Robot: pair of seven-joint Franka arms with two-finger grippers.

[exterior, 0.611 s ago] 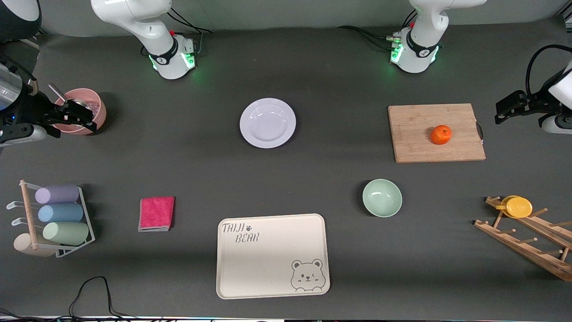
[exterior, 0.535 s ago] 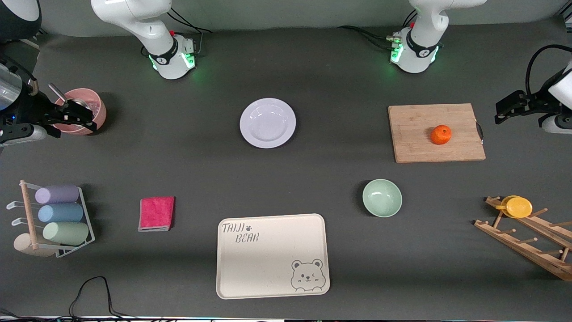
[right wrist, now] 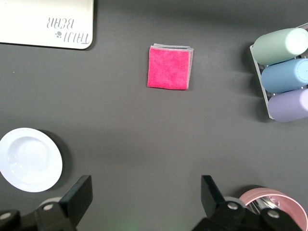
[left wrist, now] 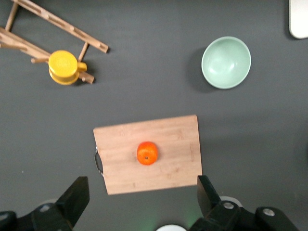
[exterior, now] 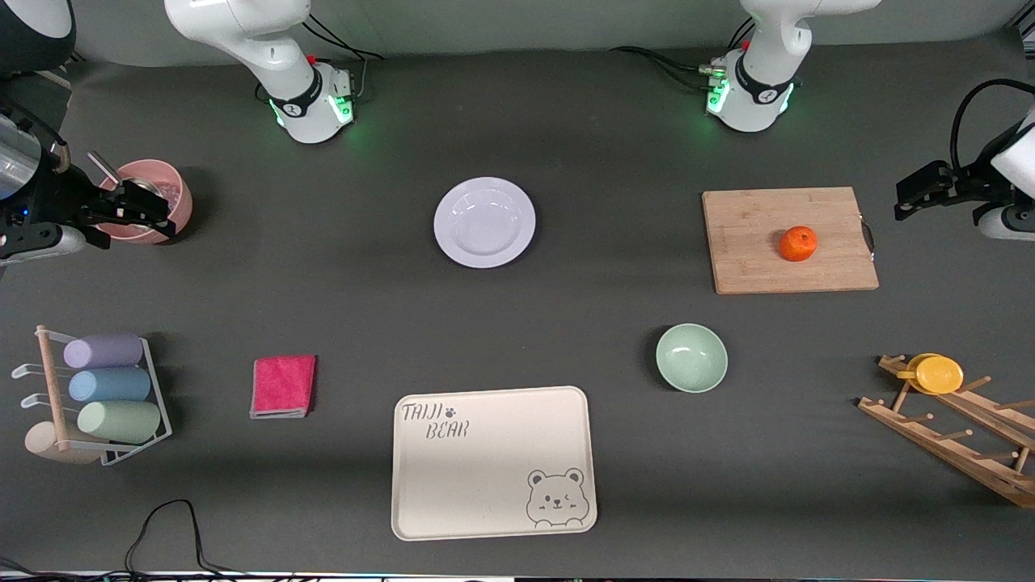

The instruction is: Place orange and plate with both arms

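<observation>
Just one orange (exterior: 798,243), one plate (exterior: 484,222) (well apart).

One orange (exterior: 798,243), one plate (exterior: 484,222), one mint bowl (exterior: 691,358), one cutting board (exterior: 760,259), one cream tray (exterior: 493,477) and one pink cloth (exterior: 283,385) are counted. Four tumblers (exterior: 109,386) are seen racked, with one yellow cup (exterior: 938,374) and one pink bucket (exterior: 166,190). Two grippers are counted: the left gripper (exterior: 910,200) and the right gripper (exterior: 149,217).

Dark table (exterior: 340,299) — plate (exterior: 484,222), tray (exterior: 493,461), bowl (exterior: 691,358)
</observation>
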